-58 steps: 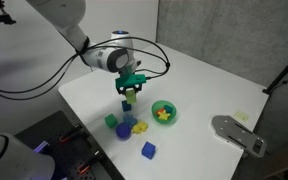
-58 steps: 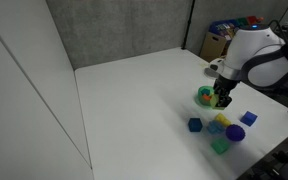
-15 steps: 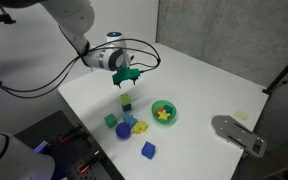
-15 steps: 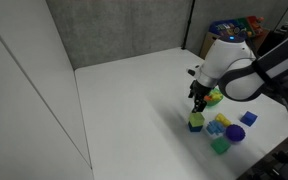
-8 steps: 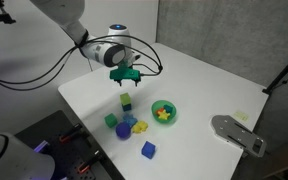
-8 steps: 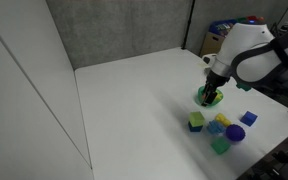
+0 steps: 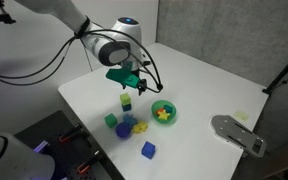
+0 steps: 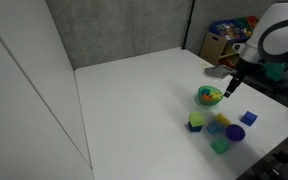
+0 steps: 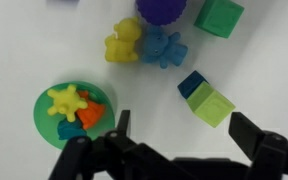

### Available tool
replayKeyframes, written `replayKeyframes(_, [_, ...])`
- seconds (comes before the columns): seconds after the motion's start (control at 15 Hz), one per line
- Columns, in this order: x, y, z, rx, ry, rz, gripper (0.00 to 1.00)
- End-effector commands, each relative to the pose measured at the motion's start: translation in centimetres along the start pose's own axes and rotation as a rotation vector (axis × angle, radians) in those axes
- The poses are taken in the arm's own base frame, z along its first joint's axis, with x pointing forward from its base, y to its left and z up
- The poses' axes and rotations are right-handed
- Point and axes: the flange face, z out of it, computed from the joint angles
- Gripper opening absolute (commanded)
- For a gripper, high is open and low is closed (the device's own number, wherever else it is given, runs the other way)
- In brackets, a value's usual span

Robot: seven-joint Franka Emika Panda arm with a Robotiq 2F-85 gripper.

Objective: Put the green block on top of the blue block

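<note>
The lime green block (image 7: pixel 126 100) sits on top of the dark blue block (image 7: pixel 126 108) near the cluster of toys; both exterior views show this stack, green block (image 8: pixel 196 117) over blue block (image 8: pixel 195 126). In the wrist view the green block (image 9: pixel 213 105) covers most of the blue block (image 9: pixel 190 83). My gripper (image 7: pixel 130 84) hangs open above the table, apart from the stack, toward the bowl side (image 8: pixel 231 89). Its fingertips (image 9: pixel 249 130) hold nothing; the gripper (image 9: pixel 184 132) is empty.
A green bowl (image 7: pixel 154 108) with small toys stands beside the stack, its rim (image 9: pixel 41 112) at the wrist view's left. Nearby lie a darker green cube (image 7: pixel 111 122), a purple ball (image 7: pixel 123 129), a brighter blue cube (image 7: pixel 148 150), and yellow (image 9: pixel 122 42) and blue figures (image 9: pixel 162 46).
The open gripper has risen and drifted from over the stack toward the bowl. The green block stays on the blue block.
</note>
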Motion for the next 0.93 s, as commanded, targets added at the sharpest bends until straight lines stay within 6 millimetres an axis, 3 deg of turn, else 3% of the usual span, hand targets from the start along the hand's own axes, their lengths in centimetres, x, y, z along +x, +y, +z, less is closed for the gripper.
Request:
replayKeyframes(0.0, [-3.3,1.9,-4.7,-0.028,0.015,0.185,1.00])
replayKeyframes(0.4, [-6.4,4.6,-11.9,-0.083,0.015,0.410,1.00])
replayKeyframes(0.87, [-8.6,3.9,-19.4,-0.045,-0.012,0.428,1.00])
